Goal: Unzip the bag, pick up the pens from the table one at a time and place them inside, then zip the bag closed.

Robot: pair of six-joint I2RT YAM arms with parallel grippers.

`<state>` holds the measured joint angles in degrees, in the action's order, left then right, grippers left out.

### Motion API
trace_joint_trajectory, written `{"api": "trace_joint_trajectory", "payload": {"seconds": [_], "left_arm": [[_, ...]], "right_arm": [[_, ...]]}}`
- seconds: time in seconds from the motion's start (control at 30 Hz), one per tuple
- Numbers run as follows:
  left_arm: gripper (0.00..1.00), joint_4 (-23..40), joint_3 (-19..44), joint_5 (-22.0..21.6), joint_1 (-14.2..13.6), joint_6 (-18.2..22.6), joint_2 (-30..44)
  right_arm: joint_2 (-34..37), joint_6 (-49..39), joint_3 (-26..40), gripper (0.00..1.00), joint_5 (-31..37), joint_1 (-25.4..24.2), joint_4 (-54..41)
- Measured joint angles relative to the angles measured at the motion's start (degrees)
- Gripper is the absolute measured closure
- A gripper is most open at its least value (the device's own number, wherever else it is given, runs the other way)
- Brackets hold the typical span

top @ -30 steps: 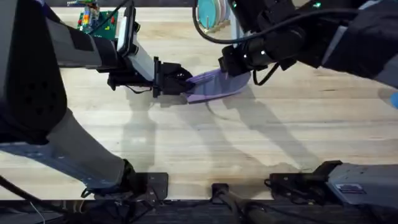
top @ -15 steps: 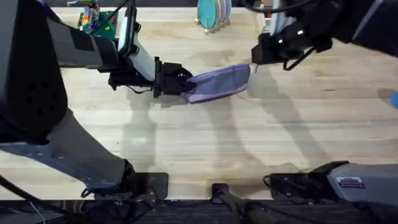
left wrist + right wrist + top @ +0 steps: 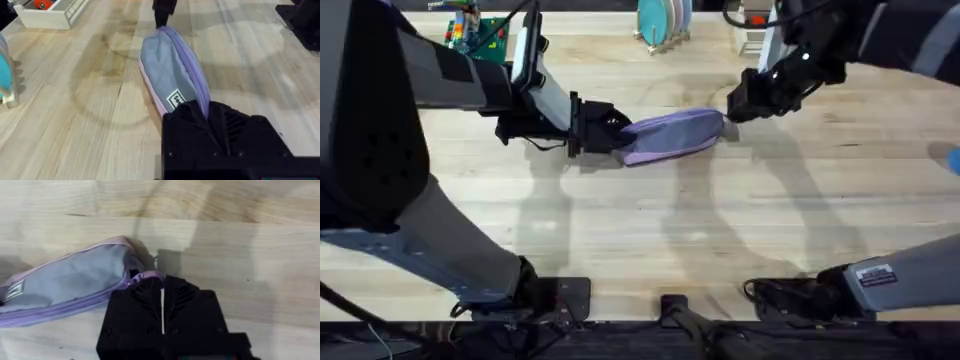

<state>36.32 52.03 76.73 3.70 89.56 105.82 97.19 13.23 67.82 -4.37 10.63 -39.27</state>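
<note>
The lavender bag [image 3: 670,133] lies lengthwise on the pale wooden table [image 3: 650,230], its zipper line running shut along the top edge [image 3: 75,305]. My left gripper [image 3: 612,135] is shut on the bag's left end, and in the left wrist view the black fingers [image 3: 207,107] pinch the fabric next to a small label. My right gripper [image 3: 732,110] sits at the bag's right end. In the right wrist view its fingers [image 3: 162,282] are pressed together on the purple zipper pull [image 3: 146,276]. The pens are out of view.
A rack of teal discs [image 3: 660,20] stands at the back centre, with a white box [image 3: 750,30] to its right. A green board with coloured pieces [image 3: 475,35] sits at the back left. Bare planks stretch in front of the bag.
My right gripper has travelled right from over the bag to its right end, ending lower. The bag has kept about the same length. The left gripper has not moved.
</note>
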Motion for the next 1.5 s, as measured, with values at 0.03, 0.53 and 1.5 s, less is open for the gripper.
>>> {"api": "trace_joint_trajectory", "payload": {"seconds": [0.03, 0.53, 1.5], "left_arm": [[0.960, 0.02, 0.00, 0.00, -0.04, 0.00, 0.00], [0.960, 0.09, -0.02, -0.44, 0.31, 0.00, 0.00], [0.855, 0.08, -0.02, -0.39, 0.31, 0.10, 0.00]], "right_arm": [[0.63, 0.01, -0.21, 0.968, -0.38, -0.11, 0.04], [0.06, 0.44, -1.67, 0.970, 5.94, -2.44, 0.61], [-26.90, 0.40, -1.10, 0.005, -3.42, -2.40, -6.29]]}}
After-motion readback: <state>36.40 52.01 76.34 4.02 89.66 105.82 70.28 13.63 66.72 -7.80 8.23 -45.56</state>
